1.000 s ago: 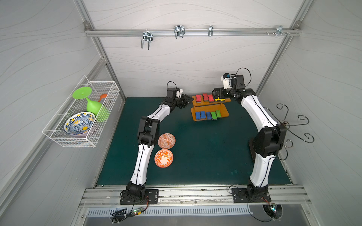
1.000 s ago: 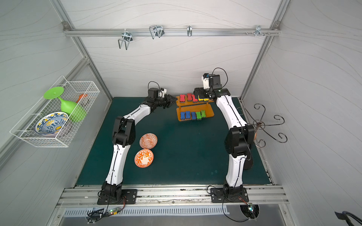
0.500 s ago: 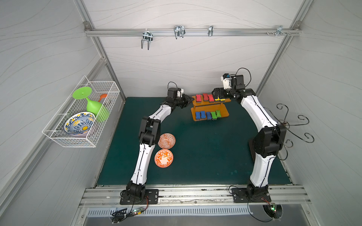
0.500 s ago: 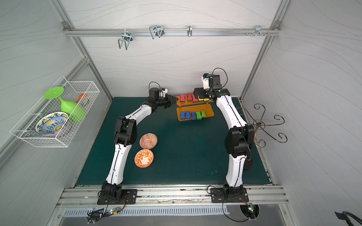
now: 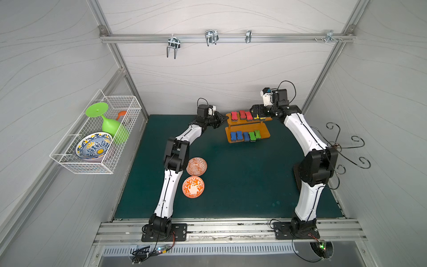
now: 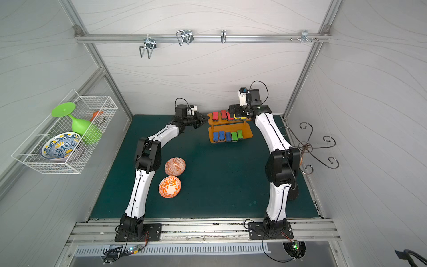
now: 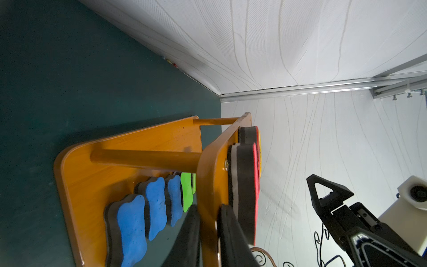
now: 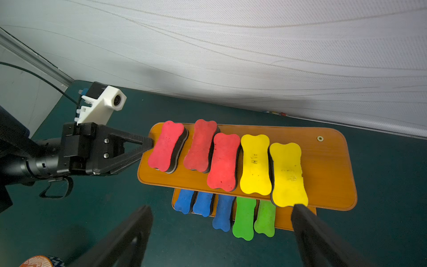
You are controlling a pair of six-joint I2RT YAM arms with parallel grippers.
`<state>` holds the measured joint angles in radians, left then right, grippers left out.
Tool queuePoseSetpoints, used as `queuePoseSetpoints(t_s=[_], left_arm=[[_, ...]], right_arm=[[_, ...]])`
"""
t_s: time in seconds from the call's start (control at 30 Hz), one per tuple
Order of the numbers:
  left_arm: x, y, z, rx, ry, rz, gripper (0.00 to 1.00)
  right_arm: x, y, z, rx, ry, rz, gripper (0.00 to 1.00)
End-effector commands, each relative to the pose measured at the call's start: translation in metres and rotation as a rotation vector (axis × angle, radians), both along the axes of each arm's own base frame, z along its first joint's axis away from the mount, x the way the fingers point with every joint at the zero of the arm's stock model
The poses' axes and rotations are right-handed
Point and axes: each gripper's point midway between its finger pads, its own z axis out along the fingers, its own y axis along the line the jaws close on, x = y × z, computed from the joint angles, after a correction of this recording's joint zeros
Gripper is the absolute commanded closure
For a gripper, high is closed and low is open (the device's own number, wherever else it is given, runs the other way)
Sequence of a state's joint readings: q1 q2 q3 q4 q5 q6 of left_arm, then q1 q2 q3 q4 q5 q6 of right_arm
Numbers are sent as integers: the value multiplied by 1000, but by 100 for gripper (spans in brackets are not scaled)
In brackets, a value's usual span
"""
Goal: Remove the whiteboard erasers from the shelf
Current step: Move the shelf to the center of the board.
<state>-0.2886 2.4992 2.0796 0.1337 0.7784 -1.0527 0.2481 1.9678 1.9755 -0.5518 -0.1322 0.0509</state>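
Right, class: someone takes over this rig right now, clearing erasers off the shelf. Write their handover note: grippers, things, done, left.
Left gripper: shut on one end of the upper board of the two-tier glossy orange-brown shelf.
Right gripper: open, empty, above the upper board's yellow end.
Upper board: three red bone-shaped foam erasers, two yellow erasers.
Lower board: three blue erasers, two green erasers.
Done: nothing removed yet.
Left: all ten erasers.
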Motion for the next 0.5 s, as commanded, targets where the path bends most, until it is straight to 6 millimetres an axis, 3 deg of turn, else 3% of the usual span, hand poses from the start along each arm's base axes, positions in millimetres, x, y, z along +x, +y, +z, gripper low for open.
queuePoseSetpoints(t_s=[0.0,0.23,0.47], left_arm=[[0,-8,16,-30,-89,-37,86],[1,4,20,-34,-75,-26,100],[4,32,22,-17,-50,-5,100]], right_arm=[[-9,-3,17,-11,-32,6,1],[-7,-4,15,-24,-30,3,1],[9,-6,6,-46,-12,-14,1]])
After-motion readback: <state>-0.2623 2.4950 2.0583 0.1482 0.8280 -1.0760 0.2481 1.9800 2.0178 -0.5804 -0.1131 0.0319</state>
